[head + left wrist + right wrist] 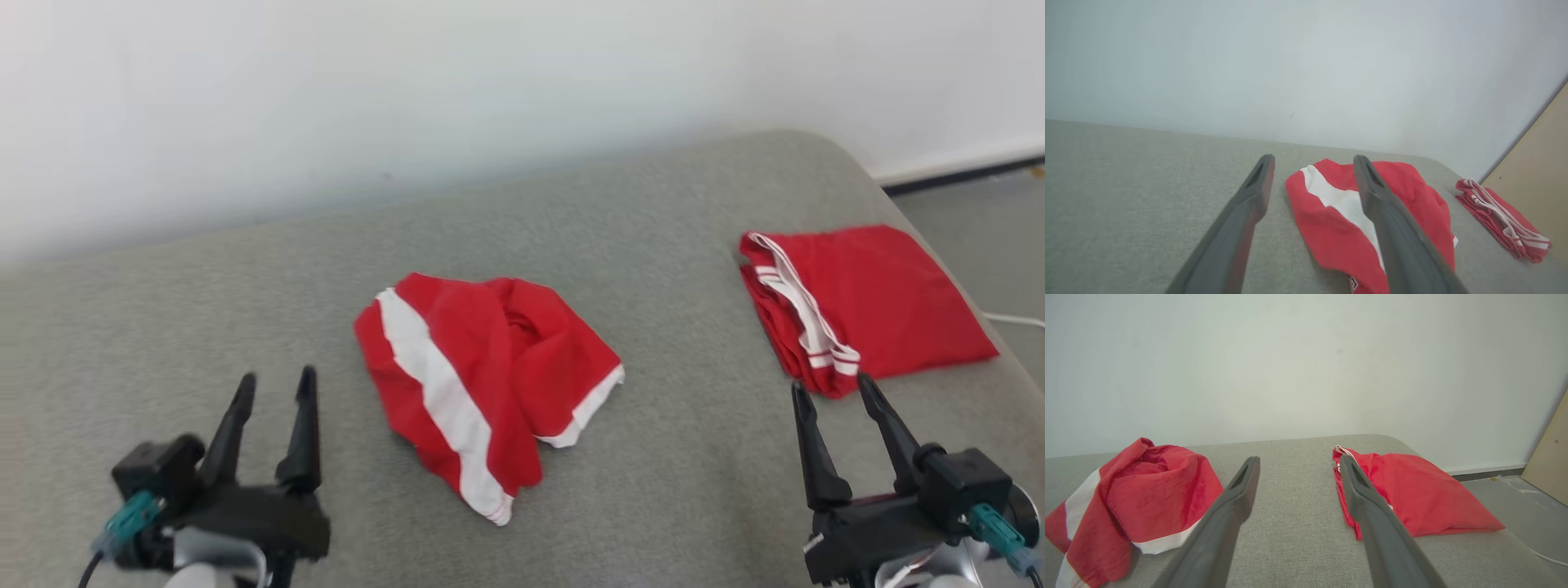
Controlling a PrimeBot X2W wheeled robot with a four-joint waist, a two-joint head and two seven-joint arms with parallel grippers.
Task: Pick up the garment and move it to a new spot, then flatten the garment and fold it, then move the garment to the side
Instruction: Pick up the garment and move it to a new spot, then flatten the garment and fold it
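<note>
While left hand and right hand hang empty and spread open, the crumpled garment between them seemingly awaits flattening.

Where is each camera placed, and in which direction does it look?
Head view: on the head, looking forward and down at the grey cushion; left gripper and right gripper show, both open.
Left wrist view: on the left wrist, looking along its fingers at the crumpled garment.
Right wrist view: on the right wrist, looking along its fingers between both garments toward the wall.
Shared: all show the crumpled garment and the folded garment.
</note>
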